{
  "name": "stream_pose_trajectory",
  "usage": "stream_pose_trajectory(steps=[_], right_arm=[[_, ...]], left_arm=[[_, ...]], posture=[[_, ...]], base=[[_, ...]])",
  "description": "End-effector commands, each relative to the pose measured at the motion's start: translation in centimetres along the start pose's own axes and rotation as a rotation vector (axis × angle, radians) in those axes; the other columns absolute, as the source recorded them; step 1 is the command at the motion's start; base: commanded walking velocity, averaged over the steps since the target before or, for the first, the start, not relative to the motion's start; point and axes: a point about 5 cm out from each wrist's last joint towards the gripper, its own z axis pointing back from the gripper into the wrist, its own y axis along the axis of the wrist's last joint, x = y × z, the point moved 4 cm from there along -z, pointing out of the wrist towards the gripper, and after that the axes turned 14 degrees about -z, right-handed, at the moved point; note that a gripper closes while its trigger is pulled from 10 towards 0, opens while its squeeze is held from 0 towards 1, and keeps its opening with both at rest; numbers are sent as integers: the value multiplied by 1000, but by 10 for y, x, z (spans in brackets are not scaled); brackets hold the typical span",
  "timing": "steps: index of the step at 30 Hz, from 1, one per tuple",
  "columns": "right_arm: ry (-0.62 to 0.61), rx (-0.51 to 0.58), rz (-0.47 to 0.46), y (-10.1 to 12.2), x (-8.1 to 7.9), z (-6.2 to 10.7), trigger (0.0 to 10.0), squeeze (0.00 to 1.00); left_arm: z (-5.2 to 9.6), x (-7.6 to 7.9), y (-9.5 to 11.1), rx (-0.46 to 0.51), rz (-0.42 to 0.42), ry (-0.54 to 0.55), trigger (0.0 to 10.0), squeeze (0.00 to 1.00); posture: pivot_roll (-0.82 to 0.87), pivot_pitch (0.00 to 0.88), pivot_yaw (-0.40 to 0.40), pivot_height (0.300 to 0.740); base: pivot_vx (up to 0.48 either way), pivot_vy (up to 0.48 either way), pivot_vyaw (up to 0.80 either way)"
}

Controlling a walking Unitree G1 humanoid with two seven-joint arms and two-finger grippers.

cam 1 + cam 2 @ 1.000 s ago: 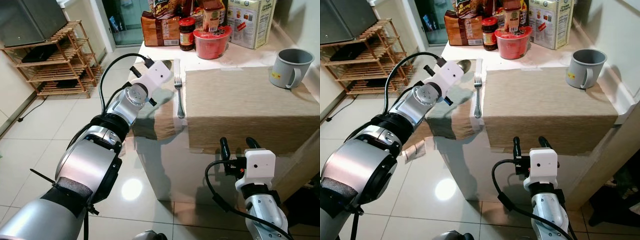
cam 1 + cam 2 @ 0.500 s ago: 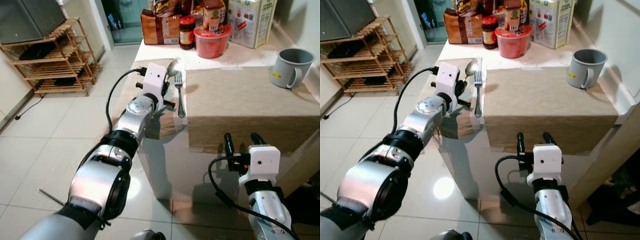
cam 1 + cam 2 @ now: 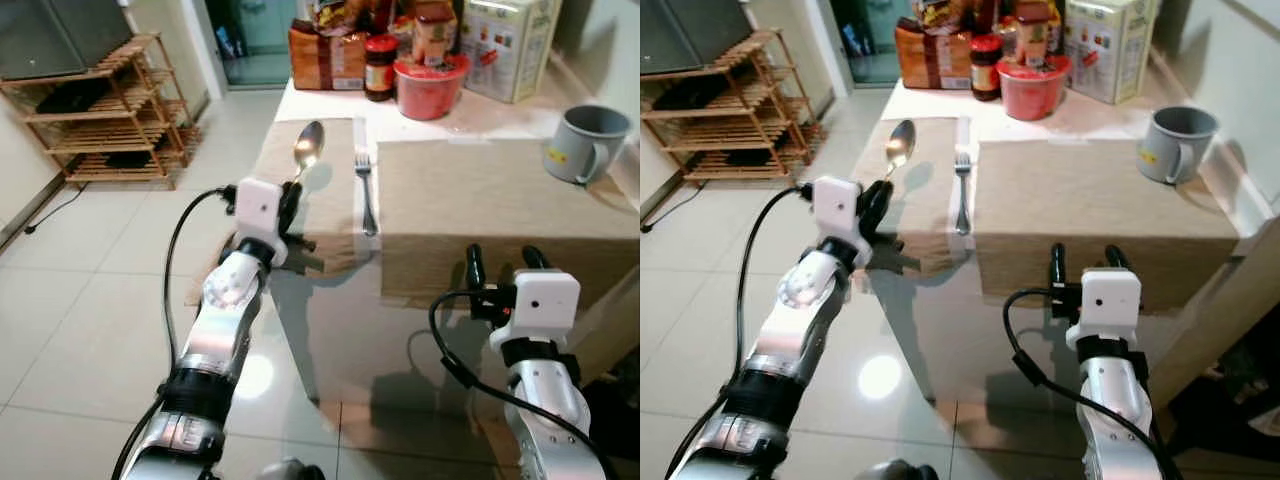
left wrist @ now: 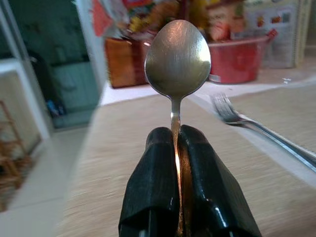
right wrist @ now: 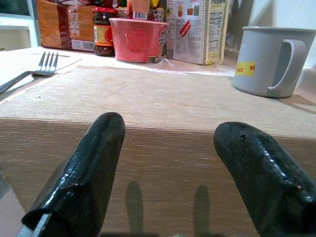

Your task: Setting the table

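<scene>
We hold the spoon in our left gripper, its two black fingers pressed together on the thin handle just under the bowl, which sticks up and forward past the fingertips. The gripper hangs at the near left edge of the table, with the spoon bowl over the left placemat. The fork lies on the white strip between that placemat and the larger placemat to its right, tines pointing away from us.

The step in hand looks to be laying the spoon down as part of the place setting. To do it well, we want the spoon parallel to the fork, near it but not touching. We should tip the wrist so the handle comes flat before we let go, because dropping it from a tilt would let it roll or slide on the woven cloth. We part the fingers only once the bowl rests on the surface, then back straight out.

Our right gripper waits low at the near edge of the larger placemat, fingers spread and empty, facing the grey mug at the far right.
</scene>
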Motion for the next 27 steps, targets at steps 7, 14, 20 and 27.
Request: stream_pose_trajectory(steps=[7, 14, 20, 27], right_arm=[[-23, 87, -5, 22, 5, 4, 10000, 0], [-2, 41, -22, 11, 0, 11, 10000, 0], [7, 29, -30, 9, -2, 14, 10000, 0], [15, 18, -24, 7, -2, 14, 10000, 0]], left_arm=[[34, -7, 11, 41, -71, 4, 0, 0], [32, 11, 0, -57, 12, -73, 0, 0], [29, 15, 8, -16, 4, -99, 0, 0], [24, 12, 10, -27, 19, -71, 0, 0]], posture=[[-81, 0, 117, 723], [-75, 0, 107, 723], [-80, 0, 108, 723], [-82, 0, 104, 723]], base=[[0, 0, 0], [0, 0, 0], [0, 0, 0], [0, -253, 0]])
